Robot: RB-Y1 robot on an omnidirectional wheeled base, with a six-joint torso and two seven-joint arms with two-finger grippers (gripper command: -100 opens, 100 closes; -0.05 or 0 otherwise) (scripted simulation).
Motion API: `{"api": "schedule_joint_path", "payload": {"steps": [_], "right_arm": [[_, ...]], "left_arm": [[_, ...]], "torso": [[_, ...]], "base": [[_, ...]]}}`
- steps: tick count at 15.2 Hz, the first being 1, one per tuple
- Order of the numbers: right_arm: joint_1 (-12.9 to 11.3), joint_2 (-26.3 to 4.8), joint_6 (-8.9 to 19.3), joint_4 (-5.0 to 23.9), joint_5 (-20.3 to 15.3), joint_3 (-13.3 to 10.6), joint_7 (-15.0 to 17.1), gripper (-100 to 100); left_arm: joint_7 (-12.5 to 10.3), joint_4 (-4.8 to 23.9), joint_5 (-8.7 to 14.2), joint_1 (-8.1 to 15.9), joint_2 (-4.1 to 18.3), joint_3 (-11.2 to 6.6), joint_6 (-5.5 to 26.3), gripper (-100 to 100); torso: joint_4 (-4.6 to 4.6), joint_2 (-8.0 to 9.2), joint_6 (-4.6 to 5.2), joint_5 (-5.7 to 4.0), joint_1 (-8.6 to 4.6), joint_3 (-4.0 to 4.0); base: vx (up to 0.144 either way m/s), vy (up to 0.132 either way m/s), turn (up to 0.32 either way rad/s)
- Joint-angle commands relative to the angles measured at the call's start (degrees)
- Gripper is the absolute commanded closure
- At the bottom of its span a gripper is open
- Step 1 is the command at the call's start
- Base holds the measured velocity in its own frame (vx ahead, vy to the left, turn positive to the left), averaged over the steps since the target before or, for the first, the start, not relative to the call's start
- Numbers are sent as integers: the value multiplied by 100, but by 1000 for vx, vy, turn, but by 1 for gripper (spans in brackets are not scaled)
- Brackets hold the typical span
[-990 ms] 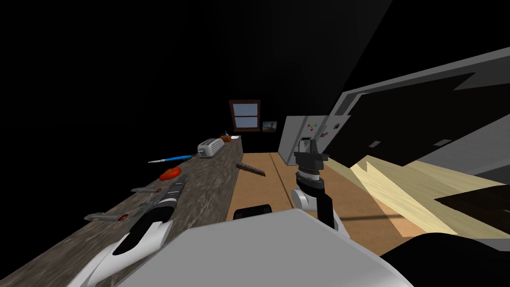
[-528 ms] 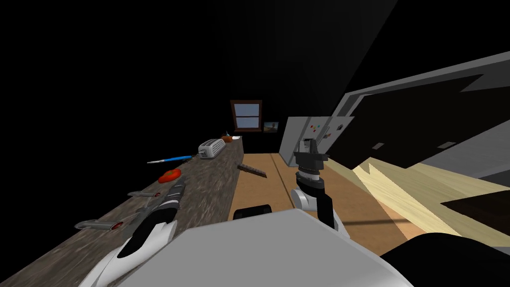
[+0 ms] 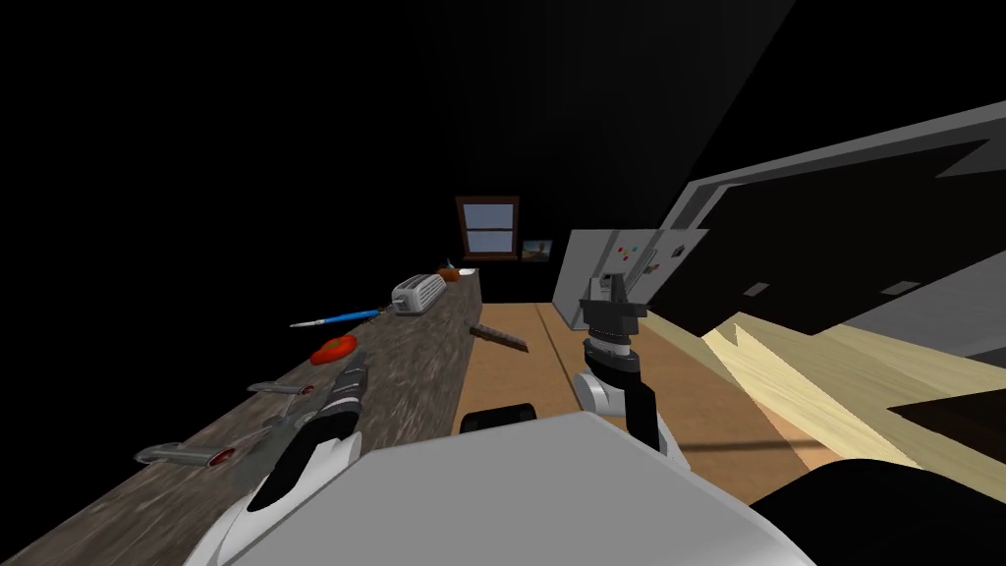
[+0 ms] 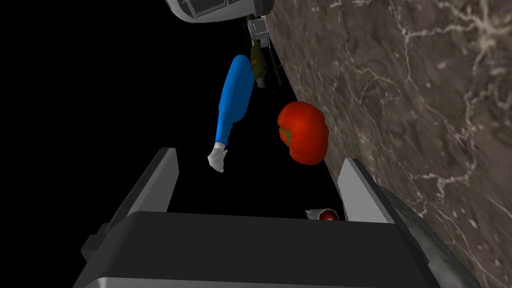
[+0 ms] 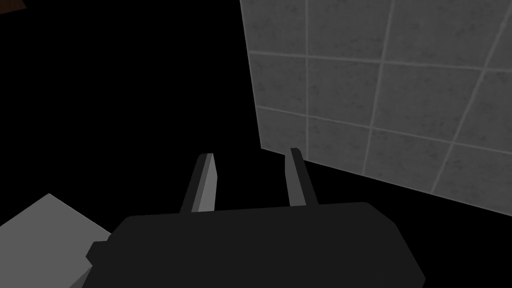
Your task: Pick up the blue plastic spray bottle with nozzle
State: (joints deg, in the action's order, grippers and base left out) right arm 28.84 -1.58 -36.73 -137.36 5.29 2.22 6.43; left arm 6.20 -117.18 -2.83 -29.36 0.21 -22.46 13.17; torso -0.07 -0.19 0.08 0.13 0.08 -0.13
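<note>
The blue spray bottle [image 3: 344, 316] lies on its side at the far-left edge of the dark stone counter [image 3: 413, 364], its white nozzle [image 4: 217, 159] jutting over the black area. In the left wrist view the bottle [image 4: 235, 100] lies ahead of my left gripper [image 4: 257, 175], nozzle end nearest, a little towards one finger. The gripper is open with nothing between its fingers. In the head view my left gripper [image 3: 352, 371] hovers low over the counter just short of the tomato. My right gripper [image 3: 604, 290] is raised over the floor, its fingers [image 5: 205, 180] a narrow gap apart and holding nothing.
A red tomato [image 4: 302, 132] sits on the counter right beside the bottle, close to my other left finger. Grey tap handles [image 3: 187, 454] stand along the counter's left edge near me. A toaster [image 3: 418, 291] sits farther along. A grey fridge [image 3: 609, 265] stands beyond the floor.
My view has crept forward along the counter: the tap handles have slid towards the lower left. The bottle and tomato lie as before. My right gripper keeps its pose.
</note>
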Motion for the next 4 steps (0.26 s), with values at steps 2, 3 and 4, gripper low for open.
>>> {"api": "schedule_joint_path", "payload": {"steps": [2,3,4], "right_arm": [[0,0,0,0,0,0,0,0],[0,0,0,0,0,0,0,0],[0,0,0,0,0,0,0,0]], "left_arm": [[4,0,-14,11,-83,-6,-7,-100],[6,1,-18,14,-103,-7,-13,-100],[6,1,-18,14,-102,-7,-13,100]], "torso": [[-4,0,3,8,-3,-2],[-5,0,4,10,-5,-3],[-5,0,4,9,-6,-3]], "base": [[9,11,4],[0,0,0],[0,0,0]]}}
